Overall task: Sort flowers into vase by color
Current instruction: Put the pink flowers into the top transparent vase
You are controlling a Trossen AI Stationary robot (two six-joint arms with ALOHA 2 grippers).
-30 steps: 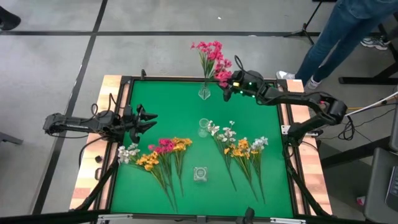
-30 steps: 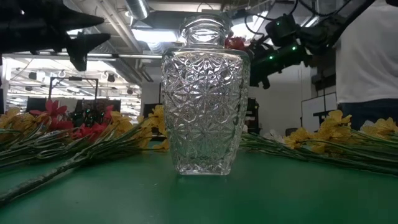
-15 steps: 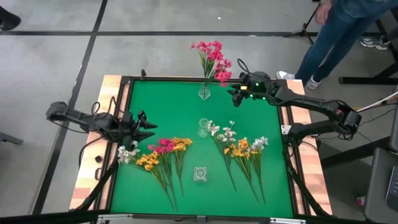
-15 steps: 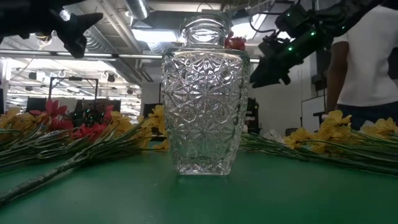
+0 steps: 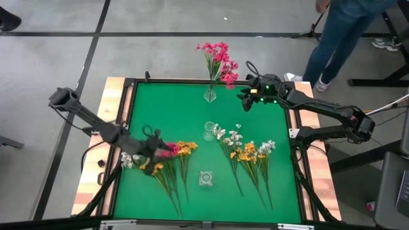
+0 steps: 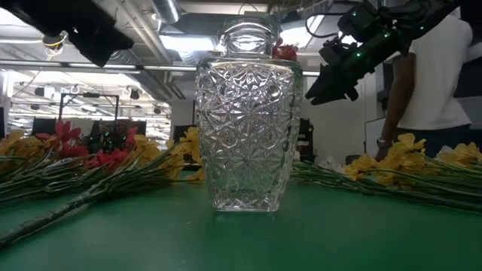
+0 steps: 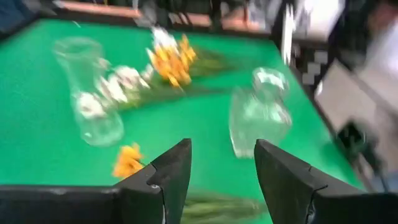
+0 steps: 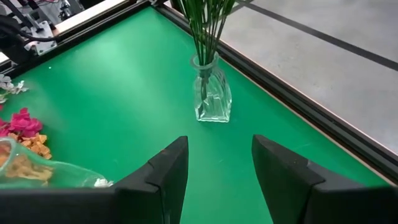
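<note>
Pink flowers (image 5: 217, 56) stand by their stems in the far glass vase (image 5: 209, 96). A middle vase (image 5: 209, 131) and a near cut-glass vase (image 5: 206, 178) stand without flowers. Two bunches of loose flowers lie flat on the green mat: pink, yellow and white ones at the left (image 5: 167, 153), white and yellow ones at the right (image 5: 248, 152). My left gripper (image 5: 160, 145) hovers open over the left bunch's blossoms, nothing between its fingers (image 7: 221, 149). My right gripper (image 5: 241, 101) hangs open just right of the far vase (image 8: 211, 93), clear of it.
The mat has a raised black frame (image 5: 131, 83) and wooden side boards (image 5: 96, 160). A person (image 5: 345, 32) walks beyond the far right corner. Bare mat lies between the vases and the near edge (image 5: 211, 204).
My left gripper has swung from the table's left edge toward the right and near side, turning as it went, and now hangs over the left bunch. My right gripper has drawn a little back from the far vase toward the right edge and tipped down. Flowers and vases have stayed put.
</note>
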